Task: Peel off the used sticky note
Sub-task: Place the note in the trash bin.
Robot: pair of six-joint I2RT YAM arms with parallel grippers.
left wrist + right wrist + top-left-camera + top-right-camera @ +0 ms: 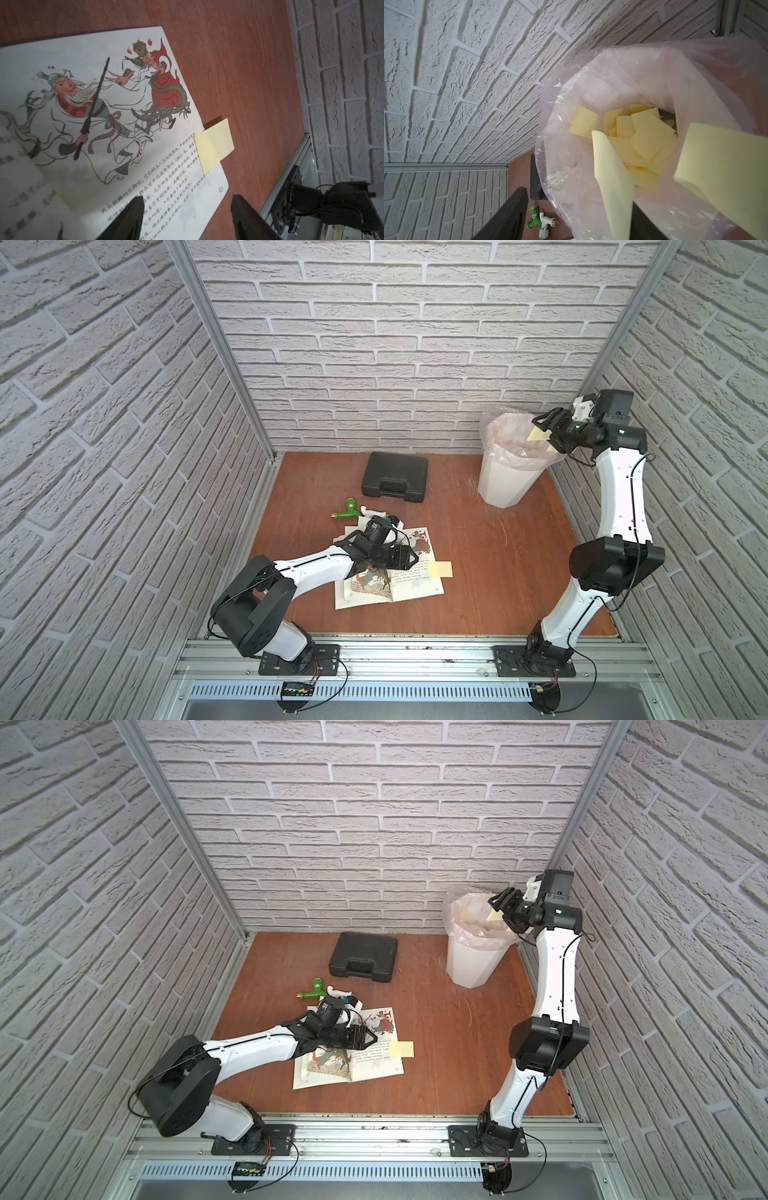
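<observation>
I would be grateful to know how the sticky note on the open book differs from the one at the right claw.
The book note lies flat, stuck to a page edge of the book; the claw note is curled. The book note sits low; the claw note hangs at the right claw, raised above the bin. Both are pale yellow and look blank.

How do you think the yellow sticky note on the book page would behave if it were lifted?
The sticky note is probably floppy and light: a similar note at the right tool curls. It may lift the thin page it sticks to.
</observation>
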